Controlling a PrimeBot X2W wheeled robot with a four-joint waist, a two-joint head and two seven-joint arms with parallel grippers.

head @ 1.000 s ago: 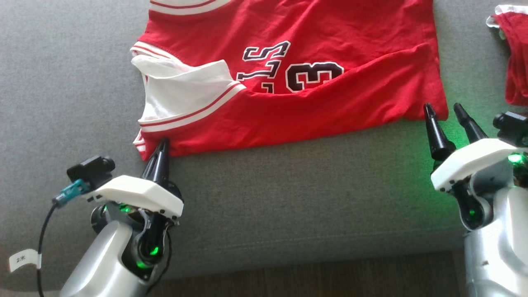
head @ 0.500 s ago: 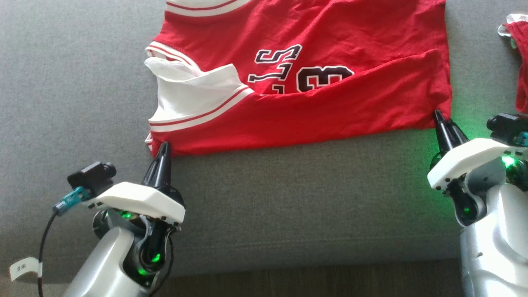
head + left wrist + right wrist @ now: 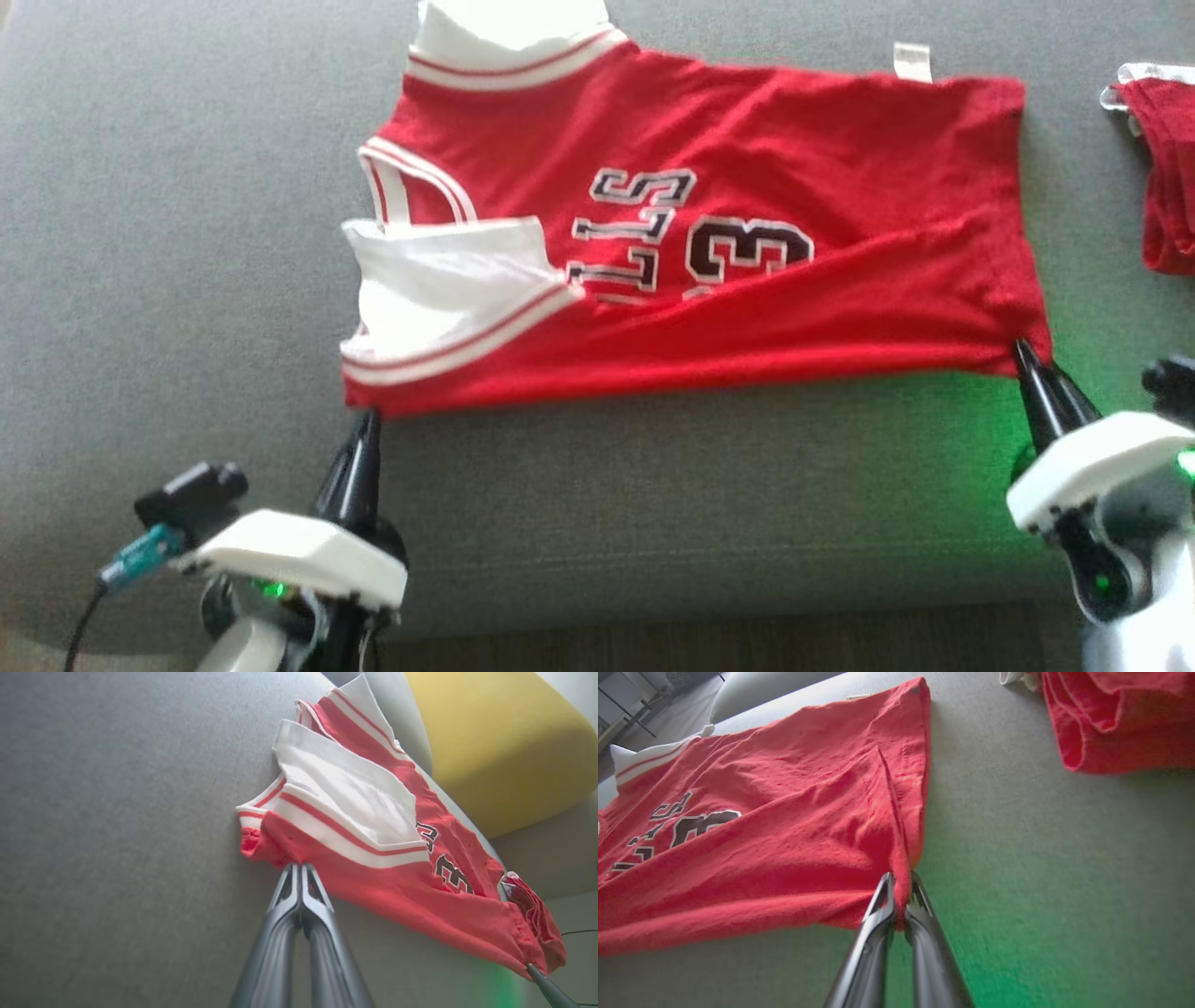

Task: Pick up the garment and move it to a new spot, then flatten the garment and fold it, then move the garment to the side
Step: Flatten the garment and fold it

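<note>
A red basketball jersey (image 3: 747, 308) with white trim and black lettering lies spread on the grey woven sofa seat (image 3: 187, 233), its near edge running between the two claws. The left gripper (image 3: 368, 422) is closed tight, tips meeting the jersey's near shoulder corner by the white armhole band. The right gripper (image 3: 1025, 351) is pinched narrow on the near hem corner, red cloth bunched between its fingers (image 3: 878, 924). A second crumpled red cloth (image 3: 1167, 187) lies apart, right of the jersey
</note>
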